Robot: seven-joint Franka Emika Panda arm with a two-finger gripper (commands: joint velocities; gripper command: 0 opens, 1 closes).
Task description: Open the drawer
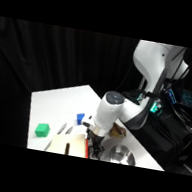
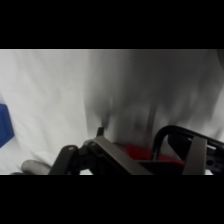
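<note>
Where black curtains hang, white table (image 1: 62, 103), green cube (image 1: 42, 130), gripper (image 1: 91, 146) open

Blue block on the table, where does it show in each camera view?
Side view: the blue block sits mid-picture on the white table, right of the green cube.
Wrist view: cut off by the left edge.
Shared landmark: the red patch, low in both.
</note>
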